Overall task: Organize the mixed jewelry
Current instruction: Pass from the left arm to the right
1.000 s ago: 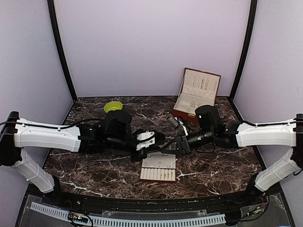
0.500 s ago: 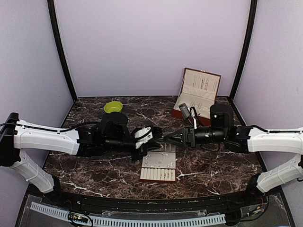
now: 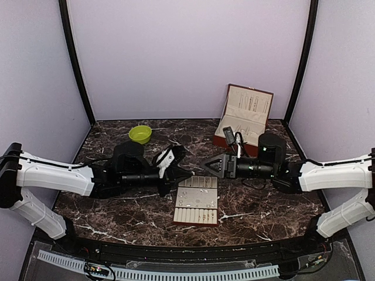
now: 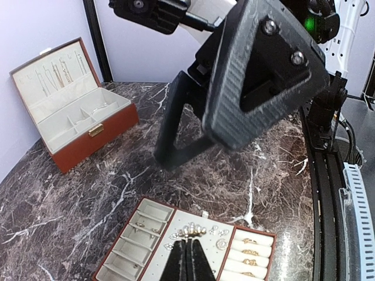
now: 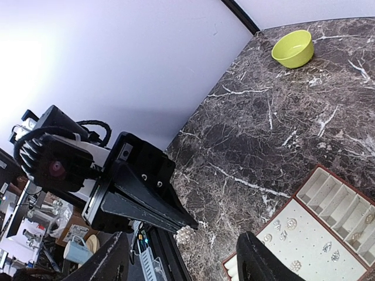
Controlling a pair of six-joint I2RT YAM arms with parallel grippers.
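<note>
tray point(image 4: 140, 234): near end cut off by the left wrist view's lower edge, and its far corner runs off the right wrist view.
beaded piece point(image 5: 185, 235): pinched at the left hand's point(image 5: 187, 225) tip, too small to tell its kind.
jewelry point(image 3: 196, 193): mere specks from above.
red box point(image 3: 246, 111): contents too small to tell.

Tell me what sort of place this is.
Most likely a robot test cell: plain lilac walls box in a marble-patterned tabletop, a left arm and a right arm stand at its near edge, and staged props sit on it: a slotted tray, a red jewelry box, a green bowl.
</note>
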